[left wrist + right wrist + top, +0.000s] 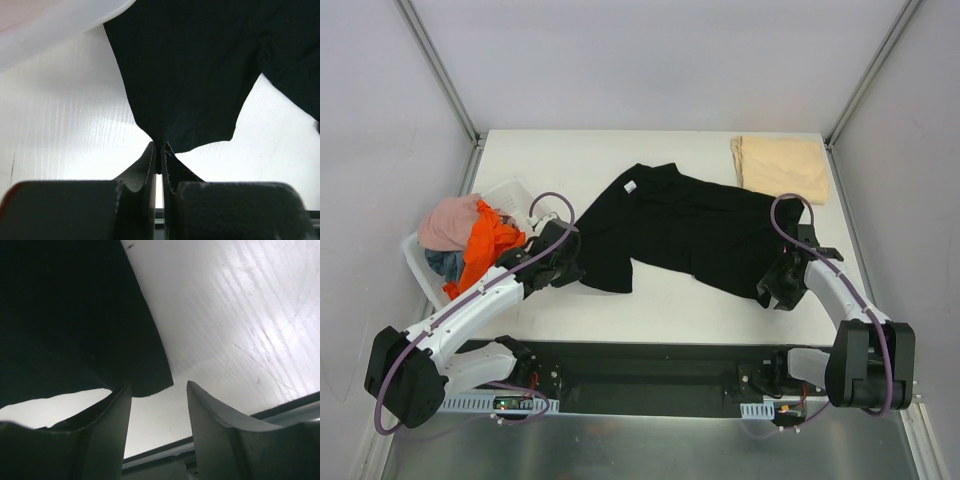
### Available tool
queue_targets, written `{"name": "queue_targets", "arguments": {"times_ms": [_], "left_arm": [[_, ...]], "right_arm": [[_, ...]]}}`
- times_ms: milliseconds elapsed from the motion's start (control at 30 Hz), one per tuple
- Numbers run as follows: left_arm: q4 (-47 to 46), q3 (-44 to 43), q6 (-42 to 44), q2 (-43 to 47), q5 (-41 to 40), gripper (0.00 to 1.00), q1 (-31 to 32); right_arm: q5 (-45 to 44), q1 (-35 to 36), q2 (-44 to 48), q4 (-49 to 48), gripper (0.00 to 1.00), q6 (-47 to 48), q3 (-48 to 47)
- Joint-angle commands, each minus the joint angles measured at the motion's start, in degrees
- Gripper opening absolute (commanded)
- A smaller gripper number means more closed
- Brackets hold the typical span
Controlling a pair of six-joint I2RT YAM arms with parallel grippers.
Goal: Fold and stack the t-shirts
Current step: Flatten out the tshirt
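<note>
A large black t-shirt (690, 225) lies spread across the middle of the table. My left gripper (576, 272) is at its near left corner, and in the left wrist view this left gripper (160, 151) is shut on a pinch of the black cloth (200, 75). My right gripper (772, 290) is at the shirt's near right corner. In the right wrist view its jaws (159, 389) stand apart, with the black corner (75, 330) just reaching between the tips and the left finger (117, 415) against the cloth's edge. A tan t-shirt (780, 166) lies folded at the back right.
A white plastic basket (417, 268) sits tilted at the table's left edge, holding pink (450, 222), orange (486, 245) and grey-blue (444, 264) shirts. Its rim (50, 35) shows close above my left gripper. Grey walls enclose the table on three sides.
</note>
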State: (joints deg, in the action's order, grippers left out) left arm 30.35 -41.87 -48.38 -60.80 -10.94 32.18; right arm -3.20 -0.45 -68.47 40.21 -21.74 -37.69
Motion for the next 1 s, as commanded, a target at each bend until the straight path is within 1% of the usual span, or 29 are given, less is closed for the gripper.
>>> {"name": "queue_targets", "arguments": {"times_ms": [0,67,200,333,400,500,533,600,633,733,767,800,833,867,900,933,967], "left_arm": [[0.33,-0.5,0.22,0.33,-0.84,0.0,-0.19],[0.41,0.03,-0.22,0.33,-0.75,0.0,-0.19],[0.41,0.56,-0.75,0.85,-0.31,0.0,-0.19],[0.41,0.65,-0.93,1.03,-0.31,0.0,-0.19],[0.41,0.47,-0.75,1.03,-0.49,0.0,-0.19],[0.41,-0.14,-0.31,1.12,-0.66,0.0,-0.19],[0.41,-0.41,-0.05,1.12,-0.75,0.0,-0.19],[0.41,-1.11,0.22,1.03,-1.28,0.0,-0.19],[0.41,-1.55,0.65,1.03,-1.63,0.0,-0.19],[0.33,-4.27,2.58,1.12,-4.25,0.0,-0.19],[0.33,-6.54,3.46,0.94,-5.57,0.0,-0.19],[0.33,-7.87,4.43,0.77,-8.54,0.0,-0.19],[0.24,-9.45,6.09,0.59,-9.36,0.0,-0.19],[0.15,-13.03,7.06,0.24,-10.15,0.0,-0.19],[-0.98,-15.07,8.2,-0.02,-10.94,0.0,-0.19],[-1.69,-17.0,10.65,-0.37,-11.29,0.0,-0.19],[-2.39,-20.85,11.81,-0.81,-11.82,0.0,-0.19]], "right_arm": [[-0.66,2.11,-2.46,-3.82,0.51,-3.92,-0.19],[-0.75,2.73,-4.03,-3.99,0.47,-5.06,-0.28],[-0.58,3.79,-4.75,-3.3,0.46,-8.05,1.12],[-2.68,4.05,-4.75,-2.06,0.46,-9.46,2.62],[-2.78,3.96,-4.92,-2.5,0.44,-9.64,2.89],[-2.25,3.96,-5.36,-4.07,0.34,-9.82,3.15],[-2.25,3.96,-5.45,-4.43,0.25,-9.82,3.06],[-2.07,3.96,-5.01,-5.57,0.13,-9.73,2.98],[-2.16,3.96,-3.79,-5.92,0.01,-9.47,2.71],[-3.38,3.96,-0.89,-4.79,0.01,-6.31,-1.14],[-3.91,3.96,1.56,-4.35,0.01,-4.73,-2.72],[-5.92,3.96,2.97,-2.61,0.01,-2.2,-6.74],[-7.07,3.96,4.21,-1.72,0.01,-0.78,-8.96],[-8.3,3.96,6.13,-0.67,0.01,0.37,-11.15],[-10.66,3.96,7.02,1.35,0.01,1.86,-16.22],[-11.38,3.96,7.73,1.71,0.01,2.66,-18.36],[-11.91,3.88,9.3,1.98,0.01,3.27,-20.73]]}}
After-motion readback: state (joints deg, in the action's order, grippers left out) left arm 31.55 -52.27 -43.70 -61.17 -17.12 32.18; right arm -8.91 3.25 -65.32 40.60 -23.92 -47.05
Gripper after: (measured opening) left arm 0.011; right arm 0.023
